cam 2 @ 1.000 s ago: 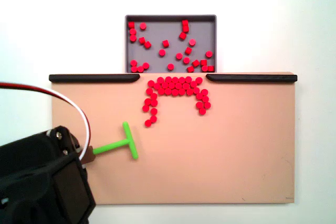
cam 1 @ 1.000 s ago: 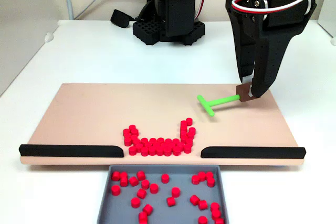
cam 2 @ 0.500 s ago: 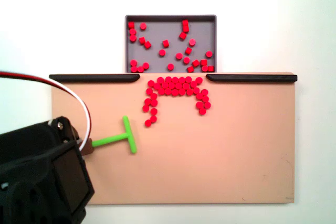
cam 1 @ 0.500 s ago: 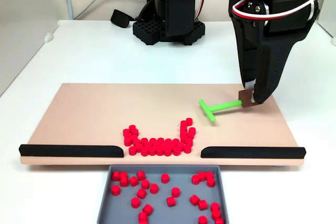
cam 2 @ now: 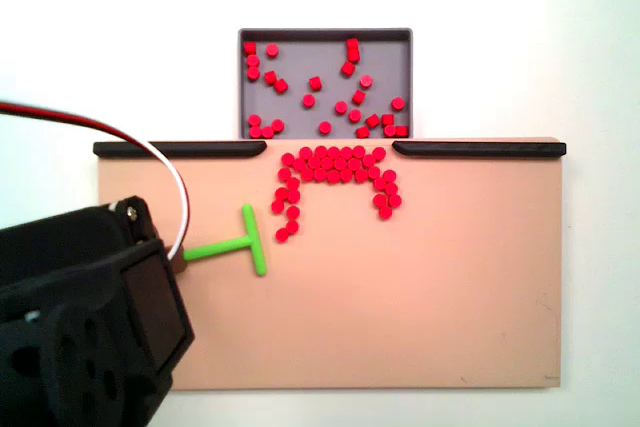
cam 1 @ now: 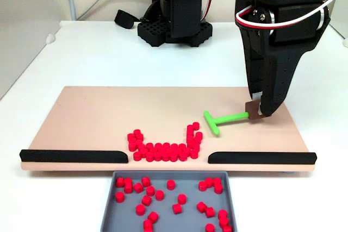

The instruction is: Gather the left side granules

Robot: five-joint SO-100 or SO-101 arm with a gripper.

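Pusher (cam 1: 224, 118) shifted nearer granules (cam 1: 165, 144) vs earlier; T-head toward them, stem along board's (cam 1: 98, 115) length, jaws clamping stem end.

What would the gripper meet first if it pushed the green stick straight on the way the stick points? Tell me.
Probably the granules: the gripper holds the green stick, whose crossbar faces the near arm of the red U on the board. Depth is unclear; it might pass just behind them.

Red granules (cam 1: 163, 146) (cam 2: 335, 177) in a U-shaped cluster at the board's edge.
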